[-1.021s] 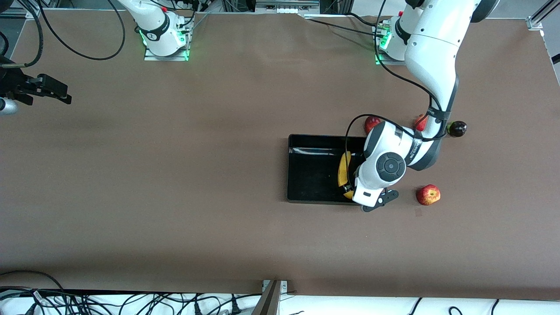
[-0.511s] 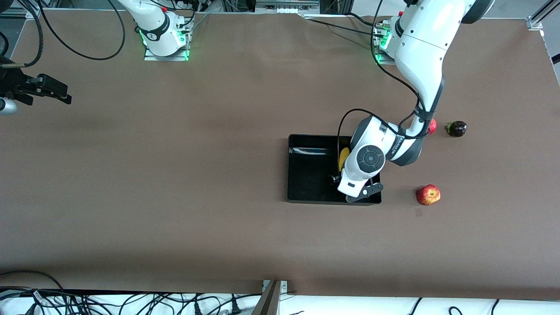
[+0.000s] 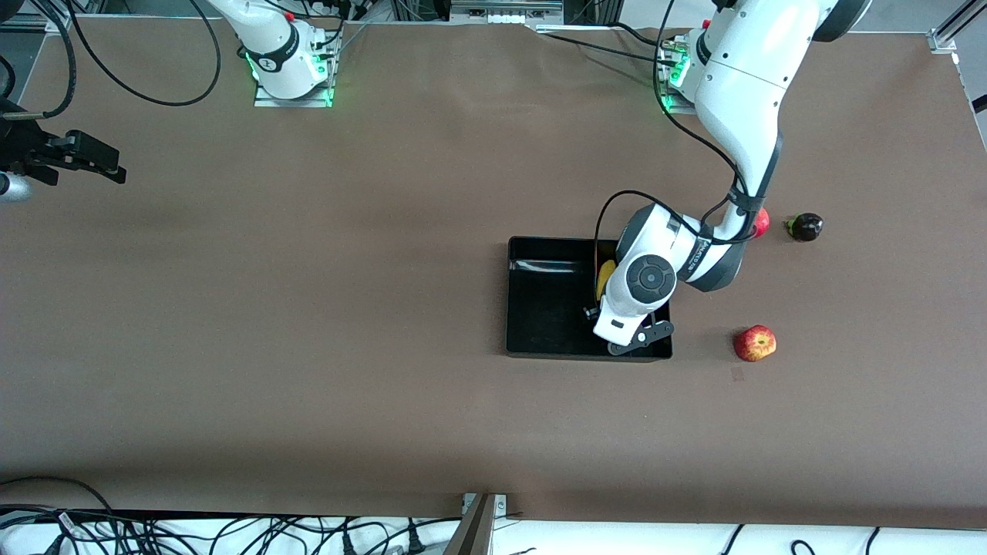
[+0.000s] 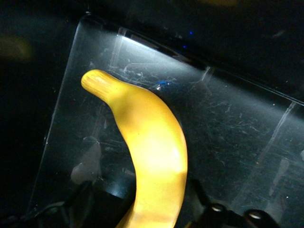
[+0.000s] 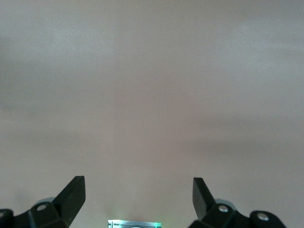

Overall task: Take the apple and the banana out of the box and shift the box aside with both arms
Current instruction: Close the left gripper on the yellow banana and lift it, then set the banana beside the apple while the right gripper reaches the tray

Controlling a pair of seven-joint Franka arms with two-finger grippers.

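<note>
The black box lies on the table with the yellow banana inside it, near the middle. My left gripper is down in the box, mostly hidden under its wrist in the front view. It stands open with the banana between its fingers, one finger close beside the fruit. The red-and-yellow apple sits on the table outside the box, toward the left arm's end. My right gripper waits open over bare table at the right arm's end.
A red fruit shows partly from under the left arm, farther from the camera than the apple. A dark round fruit lies beside it. Cables run along the table's edges.
The left arm has shifted a little and come lower over the banana, covering most of it. The banana and the right arm have not moved.
</note>
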